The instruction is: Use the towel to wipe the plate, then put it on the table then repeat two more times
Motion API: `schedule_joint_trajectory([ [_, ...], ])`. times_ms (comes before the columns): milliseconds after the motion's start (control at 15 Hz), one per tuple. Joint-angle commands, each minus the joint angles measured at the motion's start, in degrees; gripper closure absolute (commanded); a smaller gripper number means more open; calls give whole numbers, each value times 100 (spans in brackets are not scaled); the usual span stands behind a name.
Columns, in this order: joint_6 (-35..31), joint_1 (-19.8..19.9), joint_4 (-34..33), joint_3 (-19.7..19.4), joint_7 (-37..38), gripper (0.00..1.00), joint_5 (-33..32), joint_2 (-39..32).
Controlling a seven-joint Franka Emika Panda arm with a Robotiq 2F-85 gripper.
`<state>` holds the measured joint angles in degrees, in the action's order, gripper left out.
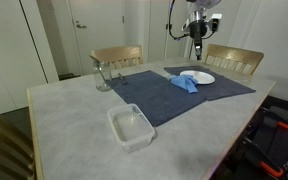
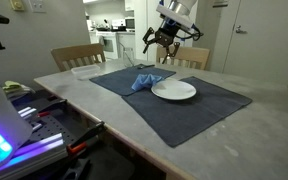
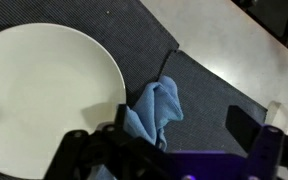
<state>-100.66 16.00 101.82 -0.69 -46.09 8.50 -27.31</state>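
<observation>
Towel (image 2: 144, 80) lies crumpled on the mat (image 2: 214, 115). Pincer (image 2: 164, 42) hangs well above it, spread and empty. Plate (image 2: 174, 91) sits just beside the towel, to its right. Judgement: no wipe in hand; completed rounds cannot be determined. Wrist view crops the plate; fingertips blurred.

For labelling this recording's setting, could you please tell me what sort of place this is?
Probably a home dining area: wooden chairs stand at a pale table, a white plate lies on a dark placemat, and white interior doors stand behind.
</observation>
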Motion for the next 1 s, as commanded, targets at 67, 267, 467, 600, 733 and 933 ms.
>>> schedule_joint_trajectory([
  [67, -344, -173, 408, -41, 29, 0, -108, 280],
  [267, -1089, -332, 1080, -29, 61, 0, -270, 764],
  [467, -1567, -474, 1655, -32, 181, 0, -350, 1172],
  [600, -1672, -534, 1972, -76, 266, 0, -452, 1415],
  [733, -1707, -531, 2205, -127, 351, 0, -523, 1596],
  [933, -1699, -445, 2485, -157, 0, 0, -250, 1683],
])
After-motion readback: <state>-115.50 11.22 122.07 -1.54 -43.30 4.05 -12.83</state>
